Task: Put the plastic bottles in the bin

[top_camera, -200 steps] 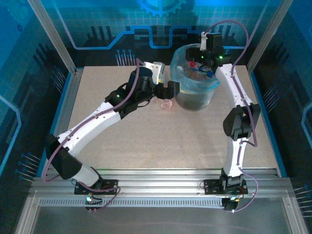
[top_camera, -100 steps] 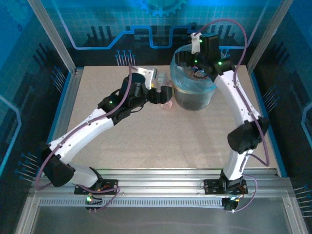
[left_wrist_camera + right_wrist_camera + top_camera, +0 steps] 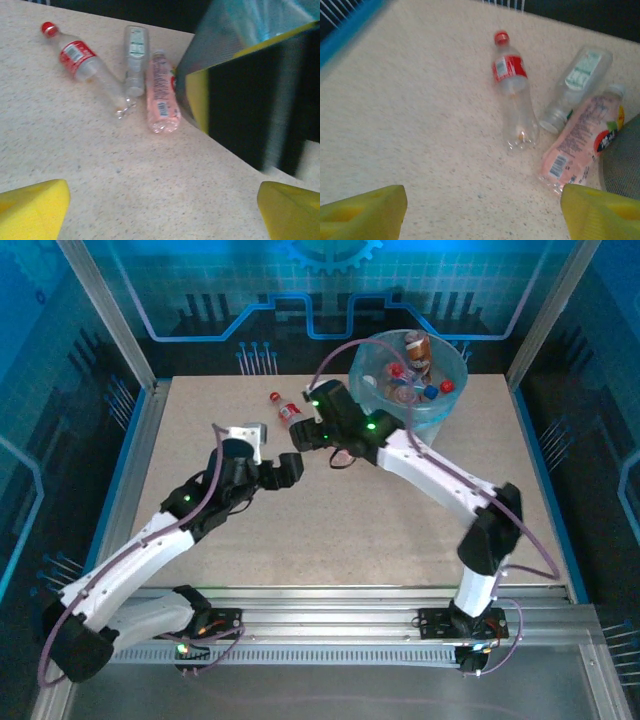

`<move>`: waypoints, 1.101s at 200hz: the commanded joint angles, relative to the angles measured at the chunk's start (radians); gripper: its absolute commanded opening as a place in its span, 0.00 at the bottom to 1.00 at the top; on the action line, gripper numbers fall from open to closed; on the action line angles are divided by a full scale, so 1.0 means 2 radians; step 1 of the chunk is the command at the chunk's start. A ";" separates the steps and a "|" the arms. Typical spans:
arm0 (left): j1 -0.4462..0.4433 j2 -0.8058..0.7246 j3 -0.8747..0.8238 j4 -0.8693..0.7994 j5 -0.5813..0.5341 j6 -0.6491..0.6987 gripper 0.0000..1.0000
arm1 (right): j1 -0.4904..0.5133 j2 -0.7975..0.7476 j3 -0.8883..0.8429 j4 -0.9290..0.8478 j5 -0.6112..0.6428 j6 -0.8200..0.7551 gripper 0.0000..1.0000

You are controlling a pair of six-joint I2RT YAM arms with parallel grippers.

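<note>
Beside the bin [image 3: 458,358], a red-labelled bottle [image 3: 512,95], a clear bottle [image 3: 575,87] and a pink-labelled bottle [image 3: 582,142] lie on the table [image 3: 420,125]. The right gripper [image 3: 481,210] and left gripper [image 3: 162,207] hover near them, jaws apart, empty.

The worktop [image 3: 330,530] is showing a speckled beige. On it the red-capped bottle [image 3: 512,95] is wearing a red label, the clear bottle [image 3: 575,85] is carrying a white and green one, and the pink bottle [image 3: 580,140] is showing dark print and a white barcode patch. The bin [image 3: 360,365] is showing grey under a translucent light-blue liner. The pads [image 3: 30,207] of the left hand [image 3: 162,210] and of the right hand [image 3: 480,210] are glowing yellow, and the arms [image 3: 440,480] are gleaming white with black joints and purple cables [image 3: 205,490].
</note>
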State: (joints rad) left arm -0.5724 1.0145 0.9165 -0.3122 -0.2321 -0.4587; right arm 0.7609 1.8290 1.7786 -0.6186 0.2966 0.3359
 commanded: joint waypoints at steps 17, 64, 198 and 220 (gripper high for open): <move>0.009 -0.082 -0.046 -0.030 -0.053 -0.025 0.98 | 0.002 0.126 0.130 -0.084 0.044 -0.010 0.83; 0.015 -0.138 -0.074 -0.077 -0.068 -0.029 0.99 | -0.001 0.284 0.296 -0.143 0.068 -0.041 0.83; 0.018 -0.127 -0.074 -0.074 -0.058 -0.026 0.99 | -0.036 0.439 0.412 -0.108 0.050 -0.061 0.86; 0.018 -0.120 -0.072 -0.071 -0.056 -0.028 0.99 | -0.037 0.442 0.419 -0.123 0.044 -0.057 0.79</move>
State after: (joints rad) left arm -0.5449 0.7658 0.7635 -0.4808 -0.3473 -0.4995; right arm 0.6926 2.6938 2.5668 -0.8494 0.3882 0.2321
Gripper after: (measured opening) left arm 0.990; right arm 0.827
